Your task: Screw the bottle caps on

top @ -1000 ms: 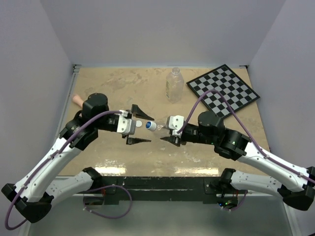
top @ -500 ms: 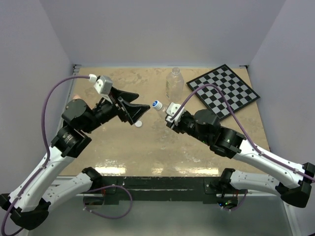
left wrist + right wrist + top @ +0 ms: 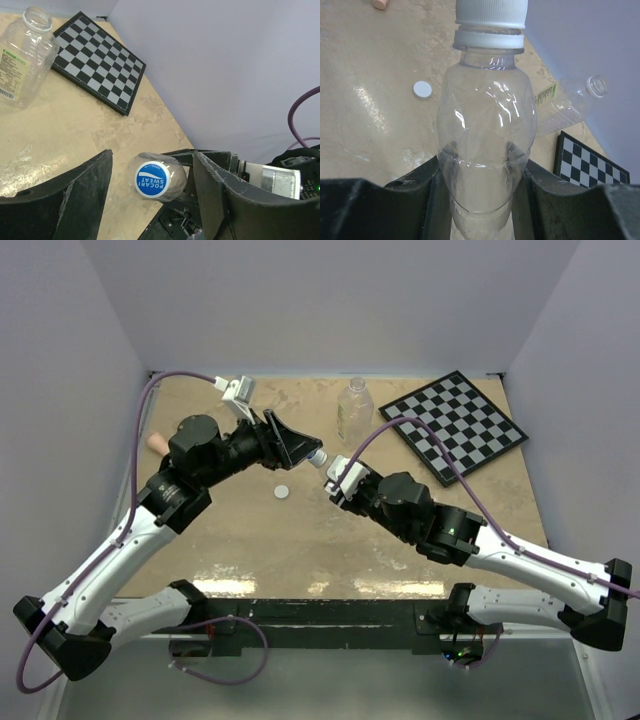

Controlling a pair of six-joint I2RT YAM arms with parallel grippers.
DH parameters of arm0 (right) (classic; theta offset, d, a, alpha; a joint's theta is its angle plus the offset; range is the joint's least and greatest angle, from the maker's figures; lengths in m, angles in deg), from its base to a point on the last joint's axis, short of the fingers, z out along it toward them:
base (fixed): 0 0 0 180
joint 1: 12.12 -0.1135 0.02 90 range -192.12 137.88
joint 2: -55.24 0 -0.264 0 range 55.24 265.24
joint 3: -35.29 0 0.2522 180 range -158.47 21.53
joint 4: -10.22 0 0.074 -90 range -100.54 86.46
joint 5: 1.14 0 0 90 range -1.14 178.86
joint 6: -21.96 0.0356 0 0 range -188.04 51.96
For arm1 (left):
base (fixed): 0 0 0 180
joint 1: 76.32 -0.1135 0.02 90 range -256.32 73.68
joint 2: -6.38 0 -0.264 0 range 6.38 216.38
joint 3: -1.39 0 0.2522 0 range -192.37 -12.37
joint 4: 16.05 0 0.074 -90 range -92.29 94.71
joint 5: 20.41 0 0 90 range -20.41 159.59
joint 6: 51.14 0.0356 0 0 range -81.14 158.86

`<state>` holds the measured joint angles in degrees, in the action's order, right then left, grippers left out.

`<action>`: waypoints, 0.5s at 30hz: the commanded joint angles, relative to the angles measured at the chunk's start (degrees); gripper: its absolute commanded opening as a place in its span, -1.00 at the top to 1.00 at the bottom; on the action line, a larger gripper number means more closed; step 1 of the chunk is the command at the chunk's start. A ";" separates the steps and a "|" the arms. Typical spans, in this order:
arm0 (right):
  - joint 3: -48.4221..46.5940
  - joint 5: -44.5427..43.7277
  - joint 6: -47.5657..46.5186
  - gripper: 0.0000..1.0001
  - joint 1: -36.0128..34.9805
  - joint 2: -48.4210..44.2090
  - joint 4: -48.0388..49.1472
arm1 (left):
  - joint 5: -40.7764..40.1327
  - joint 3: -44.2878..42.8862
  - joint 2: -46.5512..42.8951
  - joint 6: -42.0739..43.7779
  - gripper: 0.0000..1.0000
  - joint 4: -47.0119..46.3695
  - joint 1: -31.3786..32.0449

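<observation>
My right gripper [image 3: 482, 167] is shut on the body of the small clear bottle [image 3: 487, 125], held above the table with its neck towards the left arm. The blue-topped cap [image 3: 152, 178] sits on that neck. My left gripper [image 3: 152, 160] is open, one finger on each side of this cap with a gap on both sides. From above, the left gripper [image 3: 305, 452] and the right gripper [image 3: 335, 475] meet mid-table. The white cap [image 3: 283, 492] lies loose on the table. The large clear bottle [image 3: 353, 412] stands uncapped at the back.
A black-and-white checkerboard [image 3: 452, 425] lies at the back right, just right of the large bottle. A pink stick [image 3: 156, 443] rests by the left wall behind the left arm. White walls enclose the table on three sides.
The right gripper has turned the small bottle towards the back left. The left arm rose, swung round to face the cap, and its jaws narrowed around it.
</observation>
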<state>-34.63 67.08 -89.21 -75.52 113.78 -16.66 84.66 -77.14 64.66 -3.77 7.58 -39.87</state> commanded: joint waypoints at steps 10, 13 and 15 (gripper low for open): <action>0.00 -3.09 -0.28 1.00 -1.03 0.43 3.19 | 3.83 -2.81 1.83 -2.46 -0.19 1.91 0.20; -0.26 -3.35 -0.28 1.00 -1.20 0.52 2.93 | 3.91 -2.90 2.45 -2.11 -0.19 1.91 0.20; -0.35 -3.44 -0.19 1.00 -1.38 0.61 2.76 | 4.35 -2.99 2.89 -1.84 -0.17 2.00 0.12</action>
<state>-34.35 65.36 -89.27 -76.37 114.22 -15.92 87.27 -78.28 67.13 -5.13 9.83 -39.85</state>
